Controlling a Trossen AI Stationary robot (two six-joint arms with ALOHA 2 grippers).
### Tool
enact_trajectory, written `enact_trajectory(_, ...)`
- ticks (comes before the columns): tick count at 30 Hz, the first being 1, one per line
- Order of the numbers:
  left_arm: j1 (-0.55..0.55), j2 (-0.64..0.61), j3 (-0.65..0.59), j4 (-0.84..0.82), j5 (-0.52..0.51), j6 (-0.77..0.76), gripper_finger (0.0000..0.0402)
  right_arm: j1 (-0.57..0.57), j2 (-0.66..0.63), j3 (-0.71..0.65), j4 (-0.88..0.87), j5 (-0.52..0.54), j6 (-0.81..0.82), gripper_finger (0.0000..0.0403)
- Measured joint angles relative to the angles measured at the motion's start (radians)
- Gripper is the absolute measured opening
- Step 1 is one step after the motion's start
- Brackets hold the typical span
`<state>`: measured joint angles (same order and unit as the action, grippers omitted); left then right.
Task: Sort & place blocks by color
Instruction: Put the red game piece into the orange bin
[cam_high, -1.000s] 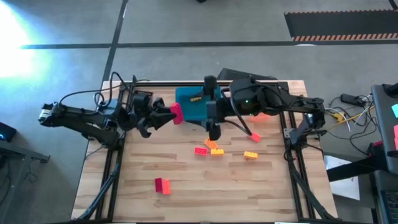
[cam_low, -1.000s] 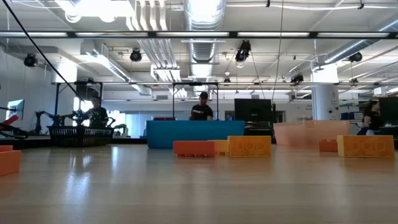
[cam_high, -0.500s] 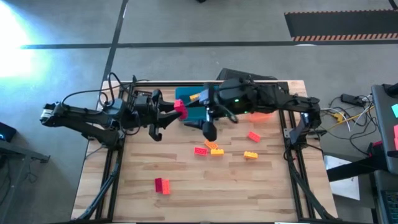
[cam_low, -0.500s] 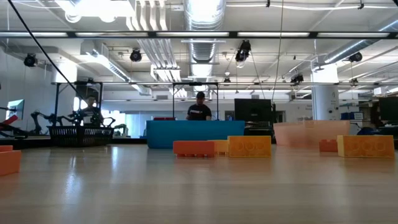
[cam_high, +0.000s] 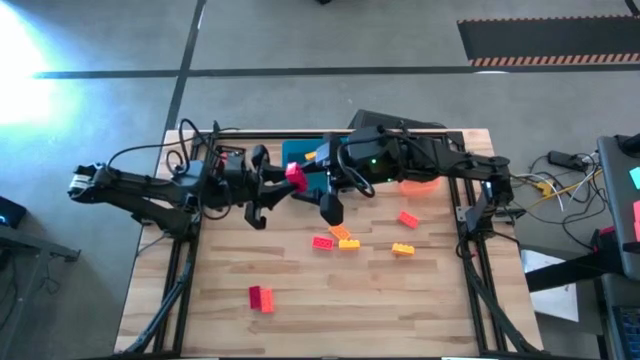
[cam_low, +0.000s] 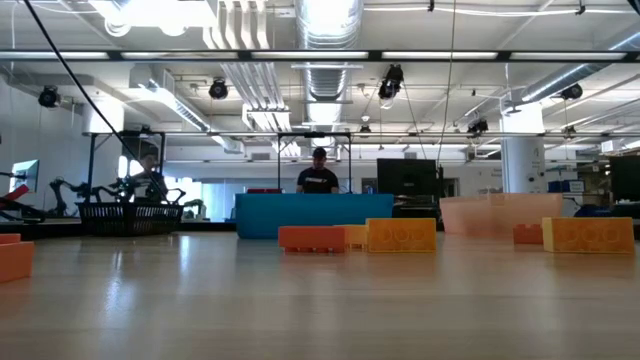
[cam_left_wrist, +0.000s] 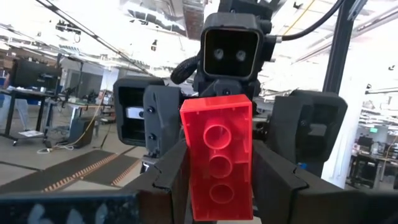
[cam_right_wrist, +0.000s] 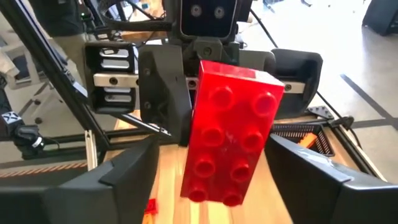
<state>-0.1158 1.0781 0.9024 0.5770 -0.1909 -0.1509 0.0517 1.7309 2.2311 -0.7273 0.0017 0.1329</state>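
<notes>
My left gripper (cam_high: 285, 180) (cam_left_wrist: 217, 171) is shut on a red studded block (cam_high: 295, 177) (cam_left_wrist: 217, 155), held in the air over the blue tray (cam_high: 305, 160). My right gripper (cam_high: 318, 186) (cam_right_wrist: 221, 180) faces it, open. Its fingers (cam_right_wrist: 124, 171) stand one on either side of the red block (cam_right_wrist: 231, 140) without touching it. The other blocks lie flat on the table: red (cam_high: 322, 242), orange (cam_high: 346, 239), yellow-orange (cam_high: 403, 249), red (cam_high: 408, 219), yellow-orange, and a red-and-pink pair (cam_high: 261, 298). The low view shows no gripper. My left gripper pinches the red block between its two fingers (cam_left_wrist: 174, 174), one on each long side (cam_left_wrist: 189, 171). The fingers come level from the table's left. The block is lifted clear of the table, its hollow underside toward my left wrist camera and its studs toward the right gripper.
A blue tray (cam_low: 315, 215), a translucent orange tray (cam_high: 420, 182) (cam_low: 500, 213) and a black tray (cam_high: 385, 122) stand along the far edge. Orange blocks (cam_low: 400, 235) line the low view. People stand in the room beyond the table. Bare wood lies near the near edge.
My left gripper has carried the red block toward the table's right, up to the right gripper. My right gripper has swung from pointing down to nearly level, and now has its open fingers around the block.
</notes>
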Motion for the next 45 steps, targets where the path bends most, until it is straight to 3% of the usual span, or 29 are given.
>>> enact_trajectory(11,0.000,-0.021,-0.007,-0.001,-0.003,0.015,0.0123,-0.002,0.000,0.000,-0.007,-0.003,-0.017,0.0131)
enact_trajectory(18,0.000,-0.022,-0.010,-0.012,-0.028,-0.008,0.0185,-0.021,0.000,0.000,-0.024,0.000,-0.034,0.0131)
enact_trajectory(24,0.000,-0.053,-0.011,-0.090,-0.077,-0.029,0.0201,-0.050,-0.004,0.000,-0.063,-0.002,-0.016,0.0131)
enact_trajectory(28,0.000,-0.106,-0.011,-0.242,-0.081,-0.044,0.0202,-0.105,-0.011,0.000,-0.269,0.042,0.006,0.0131)
enact_trajectory(31,0.000,-0.144,-0.016,-0.354,-0.084,-0.124,0.0203,-0.188,-0.008,-0.019,-0.561,0.166,0.027,0.0131)
enact_trajectory(35,0.000,-0.169,-0.040,-0.416,-0.106,-0.185,0.0203,-0.356,0.004,-0.155,-0.840,0.261,0.145,0.0131)
enact_trajectory(37,0.000,-0.173,-0.048,-0.418,-0.107,-0.189,0.0203,-0.453,-0.006,-0.277,-0.835,0.232,0.226,0.0131)
enact_trajectory(40,0.000,-0.169,-0.048,-0.412,-0.110,-0.193,0.0204,-0.595,-0.030,-0.476,-0.822,0.089,0.290,0.0130)
enact_trajectory(45,0.000,-0.166,-0.048,-0.416,-0.111,-0.211,0.0204,-0.754,-0.035,-0.703,-0.800,0.087,0.345,0.0130)
